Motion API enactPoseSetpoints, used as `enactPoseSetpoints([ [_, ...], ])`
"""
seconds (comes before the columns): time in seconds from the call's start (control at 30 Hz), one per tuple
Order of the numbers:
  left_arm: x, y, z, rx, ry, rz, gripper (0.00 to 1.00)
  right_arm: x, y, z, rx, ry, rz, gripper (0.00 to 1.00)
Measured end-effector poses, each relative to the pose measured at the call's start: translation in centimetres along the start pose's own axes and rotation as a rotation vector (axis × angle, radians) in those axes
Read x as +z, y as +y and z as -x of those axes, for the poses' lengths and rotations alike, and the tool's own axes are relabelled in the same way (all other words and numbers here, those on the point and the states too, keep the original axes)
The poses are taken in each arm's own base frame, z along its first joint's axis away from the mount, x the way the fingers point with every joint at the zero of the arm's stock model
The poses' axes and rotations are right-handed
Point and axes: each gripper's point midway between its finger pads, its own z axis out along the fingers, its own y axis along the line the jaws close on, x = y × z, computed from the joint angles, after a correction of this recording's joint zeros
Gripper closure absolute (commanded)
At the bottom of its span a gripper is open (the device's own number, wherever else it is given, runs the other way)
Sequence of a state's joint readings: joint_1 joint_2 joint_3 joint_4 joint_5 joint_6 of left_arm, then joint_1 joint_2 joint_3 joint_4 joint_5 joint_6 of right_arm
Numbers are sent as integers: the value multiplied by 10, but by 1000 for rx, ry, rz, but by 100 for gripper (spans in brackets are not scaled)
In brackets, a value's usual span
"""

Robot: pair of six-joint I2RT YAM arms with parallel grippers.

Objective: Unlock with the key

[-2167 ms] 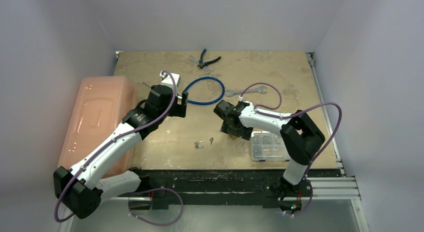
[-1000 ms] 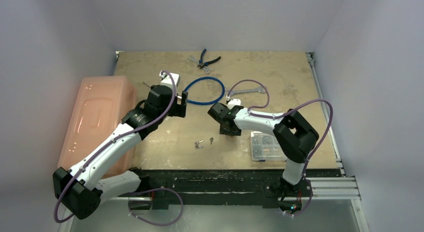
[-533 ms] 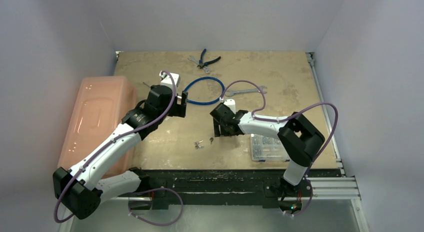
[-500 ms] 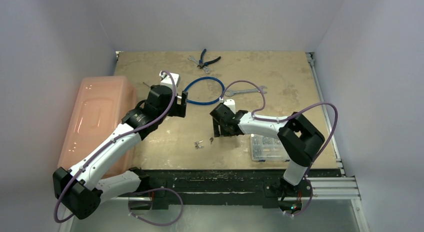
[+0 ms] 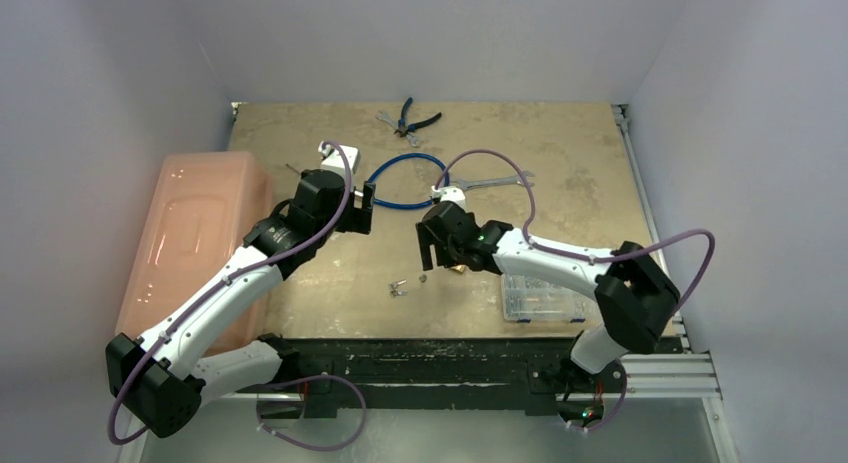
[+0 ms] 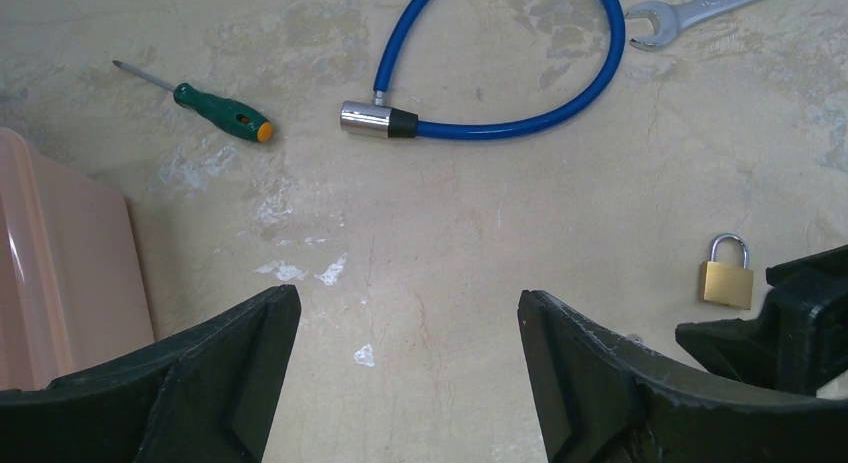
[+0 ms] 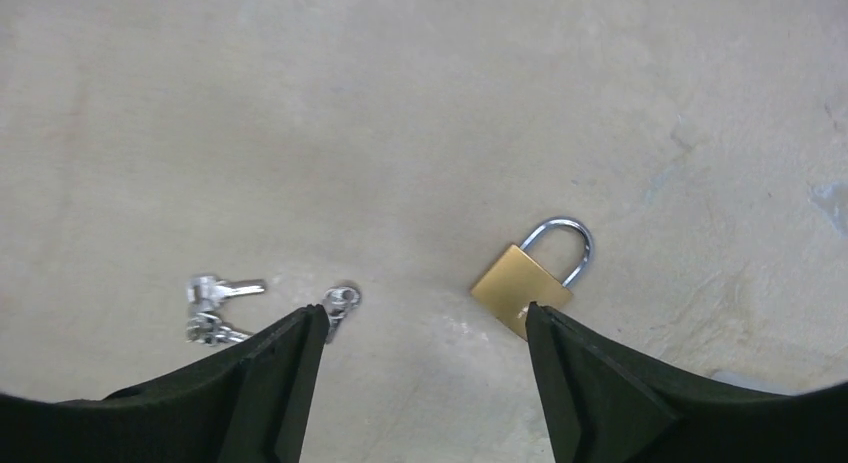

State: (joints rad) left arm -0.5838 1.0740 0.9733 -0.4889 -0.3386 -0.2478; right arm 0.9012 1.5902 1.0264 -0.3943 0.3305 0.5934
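A single small silver key [image 7: 340, 303] lies flat on the table, with two more keys [image 7: 215, 308] on a ring just to its left. They also show in the top view [image 5: 422, 279]. The little brass padlock [image 7: 530, 278] lies flat to their right, shackle closed, and shows in the left wrist view [image 6: 727, 278] too. My right gripper [image 7: 425, 323] is open and empty, hovering over the bare table between the single key and the padlock. Its left fingertip overlaps the key's blade. My left gripper [image 6: 408, 313] is open and empty, held above the table left of centre [image 5: 362, 211].
A blue cable lock [image 6: 520, 83], a green screwdriver [image 6: 220, 111] and a long silver wrench [image 5: 490, 183] lie behind. Pliers [image 5: 410, 118] are at the far edge. An orange plastic bin [image 5: 195, 243] stands on the left. A clear box of screws [image 5: 540, 295] is at front right.
My right gripper has swung left from over the padlock to the gap between the keys and the padlock. The left arm has not moved.
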Motion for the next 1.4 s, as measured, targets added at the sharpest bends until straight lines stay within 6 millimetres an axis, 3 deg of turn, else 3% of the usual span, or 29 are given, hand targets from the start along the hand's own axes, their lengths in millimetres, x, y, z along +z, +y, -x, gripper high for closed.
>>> enactPoseSetpoints([
  [0.13, 0, 1, 0, 0, -1, 3, 14, -14, 19, 8, -18, -31, 81, 25],
  [0.23, 0, 1, 0, 0, -1, 6, 14, -15, 33, 3, -41, -17, 115, 28],
  [0.53, 0, 1, 0, 0, -1, 6, 14, 4, 70, -25, -132, 63, 130, 34],
  [0.8, 0, 1, 0, 0, -1, 7, 14, 21, 66, -46, -170, 131, 81, 38],
  [1.4, 0, 1, 0, 0, -1, 6, 14, 34, 61, -51, -194, 154, 20, 50],
])
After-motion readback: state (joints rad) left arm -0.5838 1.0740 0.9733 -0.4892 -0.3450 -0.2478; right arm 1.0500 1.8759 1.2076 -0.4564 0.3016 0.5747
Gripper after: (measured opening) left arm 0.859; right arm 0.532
